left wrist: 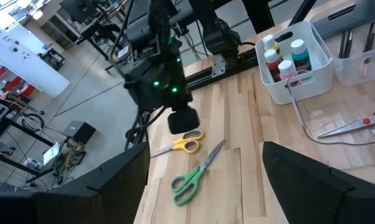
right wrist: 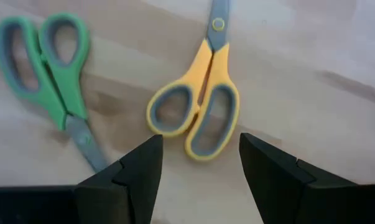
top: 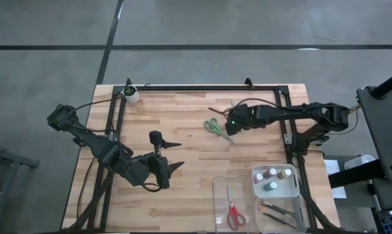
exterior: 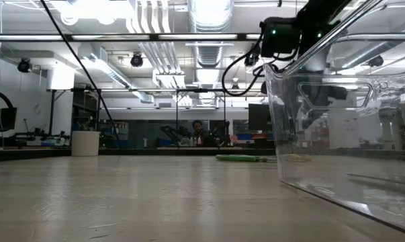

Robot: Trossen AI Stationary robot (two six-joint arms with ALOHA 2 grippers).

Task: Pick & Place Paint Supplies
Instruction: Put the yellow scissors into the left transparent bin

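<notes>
The green-handled scissors point(top: 216, 127) and the yellow-handled scissors point(right wrist: 203, 109) lie flat on the table side by side; the green pair also shows in the right wrist view point(right wrist: 47, 68). My right gripper point(right wrist: 199, 158) hovers open just above the yellow handles, touching nothing. The red-handled scissors point(top: 233, 211) lie in the clear tray point(top: 218, 185). The paint bottles point(top: 272, 179) stand in a white bin, with brushes point(top: 277, 211) beside them. My left gripper point(top: 176, 156) is open and empty at the near left.
A small white cup point(top: 131, 95) stands at the far left corner. The clear tray's wall point(exterior: 336, 134) fills the right of the low view. A black frame point(top: 202, 88) runs along the table's far and side edges. Bare wood lies between the arms.
</notes>
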